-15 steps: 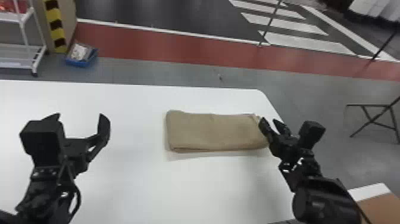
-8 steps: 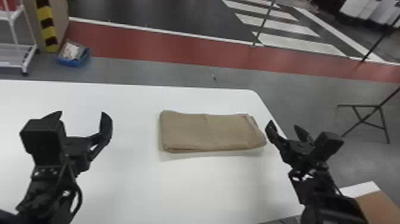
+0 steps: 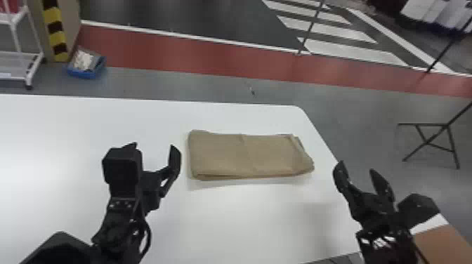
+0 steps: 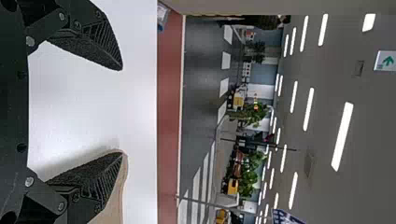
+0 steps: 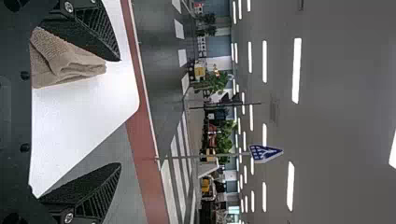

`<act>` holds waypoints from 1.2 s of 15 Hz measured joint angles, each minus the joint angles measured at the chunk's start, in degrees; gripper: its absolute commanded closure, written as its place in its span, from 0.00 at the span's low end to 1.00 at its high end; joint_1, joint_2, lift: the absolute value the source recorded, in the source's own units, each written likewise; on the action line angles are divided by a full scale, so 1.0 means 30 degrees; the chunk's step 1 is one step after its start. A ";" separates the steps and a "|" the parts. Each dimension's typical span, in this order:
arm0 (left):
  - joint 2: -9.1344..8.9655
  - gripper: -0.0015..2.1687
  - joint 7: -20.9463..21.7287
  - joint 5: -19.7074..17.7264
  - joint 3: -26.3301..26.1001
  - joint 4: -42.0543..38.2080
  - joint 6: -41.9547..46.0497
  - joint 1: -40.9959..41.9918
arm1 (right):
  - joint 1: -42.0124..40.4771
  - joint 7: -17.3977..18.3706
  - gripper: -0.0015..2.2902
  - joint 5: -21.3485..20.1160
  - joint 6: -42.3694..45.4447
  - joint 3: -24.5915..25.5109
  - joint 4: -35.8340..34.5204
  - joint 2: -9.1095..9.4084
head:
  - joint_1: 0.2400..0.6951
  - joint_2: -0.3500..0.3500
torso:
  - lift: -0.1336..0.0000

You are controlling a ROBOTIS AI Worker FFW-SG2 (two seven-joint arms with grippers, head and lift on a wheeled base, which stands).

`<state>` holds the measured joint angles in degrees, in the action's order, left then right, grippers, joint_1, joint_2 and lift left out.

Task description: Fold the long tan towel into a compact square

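Note:
In the head view my left gripper [image 3: 154,154] stands open just left of the tan towel [image 3: 246,154], its right finger close to the towel's left end. The towel lies on the white table as a flat folded rectangle, with layered edges at its right end. My right gripper [image 3: 360,175] is open past the towel's right end, over the table's right edge. The left wrist view has the left gripper [image 4: 122,111] with one finger in front of part of the towel [image 4: 119,200]. In the right wrist view the right gripper [image 5: 120,112] spreads wide, the towel [image 5: 65,63] beside one finger.
The white table [image 3: 246,217] extends left and toward the front. Beyond it on the floor are a blue bin [image 3: 86,66] and a white wheeled rack [image 3: 21,56]. A brown and white surface [image 3: 439,242] lies at the lower right, and a dark metal stand [image 3: 432,140] stands at the right.
My right gripper has moved right, away from the towel's right end. My left arm has moved right, toward the towel. The head view has turned slightly.

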<state>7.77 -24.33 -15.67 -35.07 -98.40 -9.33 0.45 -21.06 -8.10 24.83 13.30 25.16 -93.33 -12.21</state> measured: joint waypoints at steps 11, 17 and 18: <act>-0.2537 0.16 0.0087 -0.1205 -0.2187 0.4560 0.0213 -0.1814 | -0.0710 -0.0353 0.04 -0.0215 0.1087 -0.0033 0.0566 0.0379 | 1.00 0.00 | 0.07; -0.2591 0.16 -0.0183 -0.1069 -0.2895 0.6582 0.0408 -0.2934 | -0.1007 -0.0405 0.04 -0.0220 0.1428 0.0143 0.0613 0.0380 | 1.00 0.00 | 0.07; -0.2591 0.21 -0.0285 -0.1052 -0.2887 0.6829 0.0423 -0.3077 | -0.1024 -0.0405 0.04 -0.0220 0.1435 0.0167 0.0613 0.0380 | 1.00 0.00 | 0.07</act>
<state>0.00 -25.18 -18.83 -43.73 -77.92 -8.07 -8.78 -24.14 -9.32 24.17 17.61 25.66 -91.49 -11.07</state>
